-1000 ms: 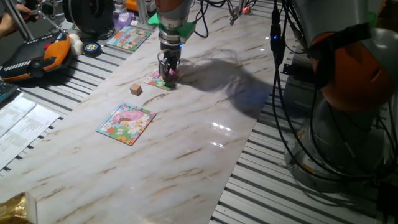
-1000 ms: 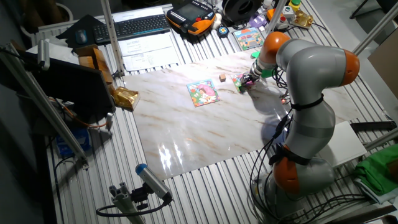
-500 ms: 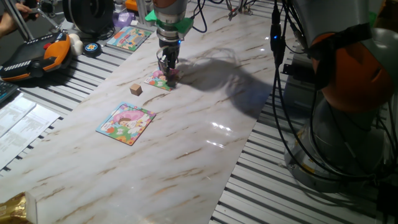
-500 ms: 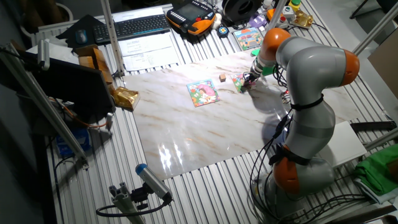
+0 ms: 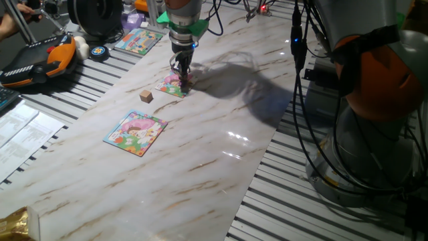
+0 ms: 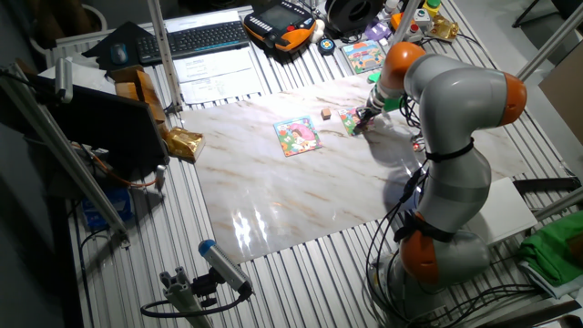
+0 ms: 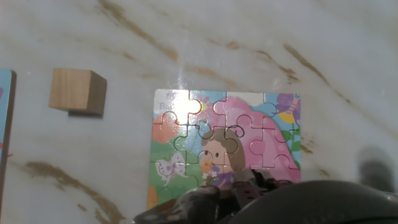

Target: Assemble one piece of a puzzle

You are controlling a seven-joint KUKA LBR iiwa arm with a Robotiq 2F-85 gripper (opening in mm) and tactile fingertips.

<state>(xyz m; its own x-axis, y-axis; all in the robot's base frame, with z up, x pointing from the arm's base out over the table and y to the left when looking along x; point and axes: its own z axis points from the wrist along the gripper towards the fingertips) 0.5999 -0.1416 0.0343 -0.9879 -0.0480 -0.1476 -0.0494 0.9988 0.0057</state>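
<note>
**Gripper parked right over the puzzle, piece probably under the fingertips**

The piece (image 7: pixel 225 179) looks like the purplish bit right at the fingertips in the hand view, at the near edge of the puzzle (image 7: pixel 249 134), though the dark finger bodies cover most of it, so I can't say for sure whether it's seated or just resting on top. The rest of the puzzle looks filled in: pink area, a little figure, a white butterfly on green. There's some pale lettering at the far-left corner of the board but it's too blurry to read.

The gripper (image 5: pixel 182 75) points straight down onto the puzzle, which makes sense if you're pressing a flat piece into its slot. Whether the fingers are apart or pinched on the piece, I honestly can't tell from any of the three views.

Moving out from the tool: a small tan cube (image 5: pixel 146 96) sits just beside the puzzle, not touching. Further along the marble table (image 5: pixel 221 167) lies a blue-edged puzzle (image 5: pixel 136 132), well apart. Behind the arm, off the marble, there's another multicoloured puzzle (image 5: pixel 138 41). No brand names readable anywhere.
</note>
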